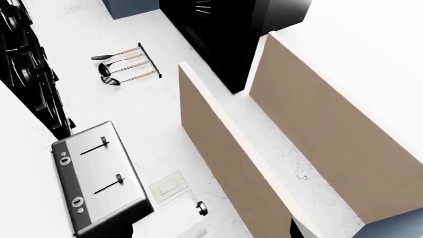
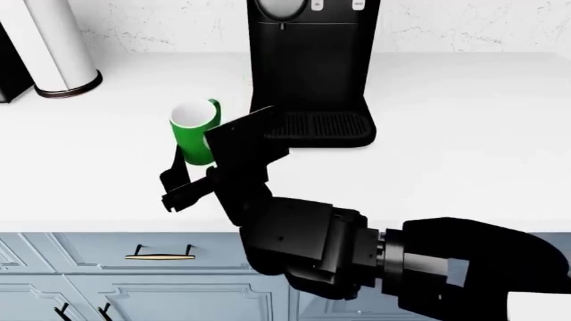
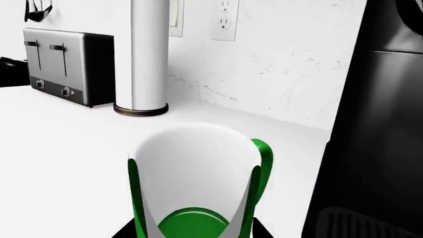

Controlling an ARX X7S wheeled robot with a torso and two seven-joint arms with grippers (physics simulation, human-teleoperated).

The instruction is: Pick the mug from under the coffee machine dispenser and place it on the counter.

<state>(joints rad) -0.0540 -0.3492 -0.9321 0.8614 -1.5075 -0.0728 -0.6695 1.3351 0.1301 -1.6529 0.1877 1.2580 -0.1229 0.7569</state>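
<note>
From the head view, the mug [image 2: 194, 132] sits upright on the white table [image 2: 464, 134], just left of the coffee machine [image 2: 311, 67], the right gripper [image 2: 192, 170] closed around it. The right wrist view shows the mug [image 3: 198, 183] close up. The left gripper is out of sight.

I see my right gripper [image 2: 192, 170] at the green mug [image 2: 196, 132], which stands upright on the white tabletop [image 2: 464, 147], just left of the black coffee machine [image 2: 312, 67]. A paper-towel roll [image 2: 61, 47] stands far left.
</note>
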